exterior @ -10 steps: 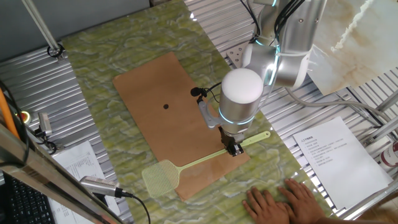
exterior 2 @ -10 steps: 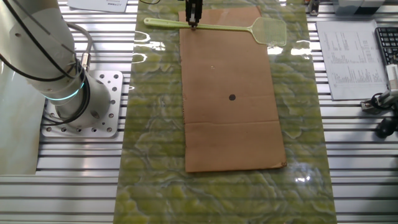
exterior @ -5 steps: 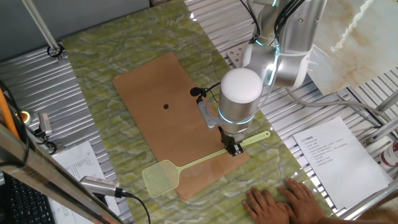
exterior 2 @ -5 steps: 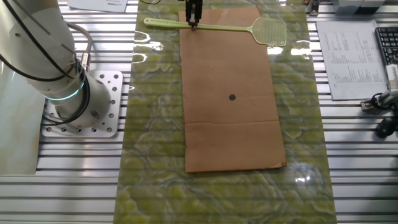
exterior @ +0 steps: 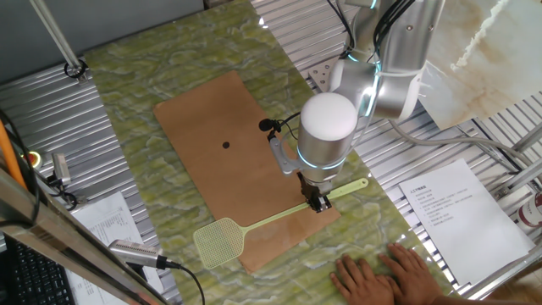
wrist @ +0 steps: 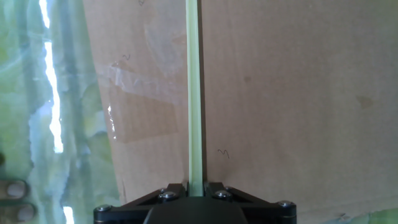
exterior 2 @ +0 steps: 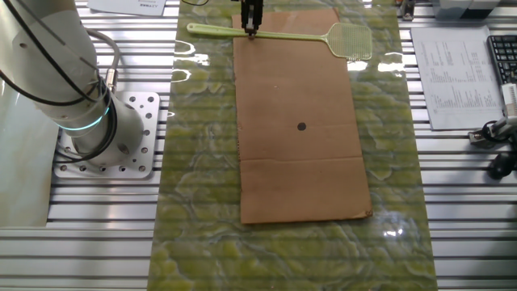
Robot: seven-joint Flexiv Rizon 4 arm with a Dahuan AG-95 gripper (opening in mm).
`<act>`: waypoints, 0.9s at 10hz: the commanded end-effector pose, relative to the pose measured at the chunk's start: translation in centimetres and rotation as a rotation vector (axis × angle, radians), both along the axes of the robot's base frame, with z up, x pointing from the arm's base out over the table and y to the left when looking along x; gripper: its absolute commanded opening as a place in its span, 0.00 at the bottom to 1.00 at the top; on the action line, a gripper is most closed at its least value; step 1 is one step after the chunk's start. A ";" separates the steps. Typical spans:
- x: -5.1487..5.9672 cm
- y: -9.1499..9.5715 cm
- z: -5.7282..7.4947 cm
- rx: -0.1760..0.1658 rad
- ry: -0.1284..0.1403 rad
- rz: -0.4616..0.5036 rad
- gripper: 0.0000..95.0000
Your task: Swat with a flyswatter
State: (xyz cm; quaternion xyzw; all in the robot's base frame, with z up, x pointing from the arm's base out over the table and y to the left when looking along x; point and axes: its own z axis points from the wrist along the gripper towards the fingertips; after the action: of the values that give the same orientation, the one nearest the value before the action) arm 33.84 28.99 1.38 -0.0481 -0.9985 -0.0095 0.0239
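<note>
A work table of ribbed aluminium slats (exterior 2: 452,202) is covered down its middle by a glossy green marbled mat (exterior 2: 198,202), on which a brown cardboard board (exterior 2: 299,162) marked with a small dark dot (exterior 2: 301,126) is laid. Bright glare is reflected off the mat. Printed paper sheets (exterior: 445,207) are spread on the slats at the table's edges, and a keyboard (exterior 2: 502,56) is partly seen at one side.
</note>
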 end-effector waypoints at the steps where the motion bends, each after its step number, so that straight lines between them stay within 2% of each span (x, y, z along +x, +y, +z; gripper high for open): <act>1: 0.0 0.0 -0.1 -0.001 -0.001 0.001 0.00; 7: 0.0 0.0 -0.1 -0.001 -0.001 0.001 0.00; 8: 0.6 -1.0 8.9 0.007 0.055 0.082 0.00; 9: 0.6 -1.0 8.9 0.007 0.055 0.081 0.00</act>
State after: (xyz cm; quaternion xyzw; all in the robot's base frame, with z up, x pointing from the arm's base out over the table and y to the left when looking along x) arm 34.13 28.69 1.89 -0.0361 -0.9989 -0.0103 0.0265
